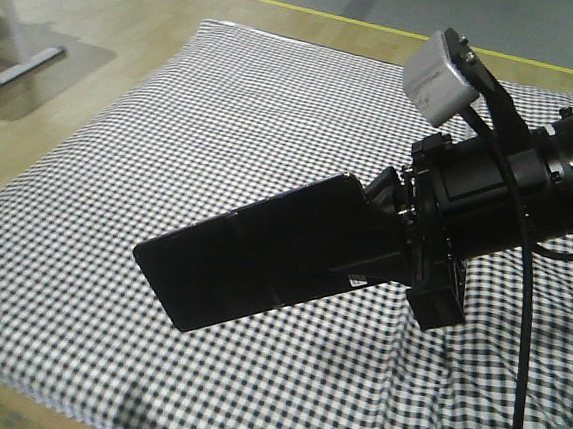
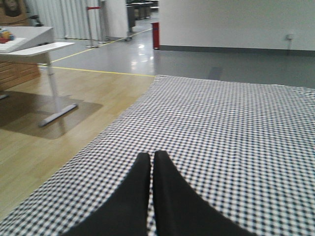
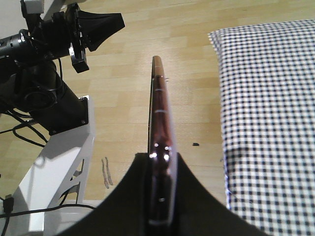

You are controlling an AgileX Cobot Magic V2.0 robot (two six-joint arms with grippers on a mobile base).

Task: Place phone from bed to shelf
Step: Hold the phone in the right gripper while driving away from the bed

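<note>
The phone (image 1: 258,252), thin and glossy black, hangs in the air above the bed (image 1: 226,99), sticking out to the left from my right gripper (image 1: 372,217), which is shut on one end of it. In the right wrist view the phone (image 3: 158,98) shows edge-on with its rose-gold rim, clamped in the right gripper (image 3: 160,158) over wooden floor, with the gingham bed (image 3: 270,98) to the right. My left gripper (image 2: 151,156) is shut with nothing in it, in front of the bed (image 2: 221,128). It also shows as a black wedge, the left gripper (image 3: 106,24). The shelf is out of view.
A white-topped desk (image 2: 29,43) stands on the wooden floor left of the bed, and its metal foot (image 1: 23,66) shows in the front view. The robot's white base (image 3: 54,167) and cables lie left of the held phone. A red post (image 2: 155,35) stands far back.
</note>
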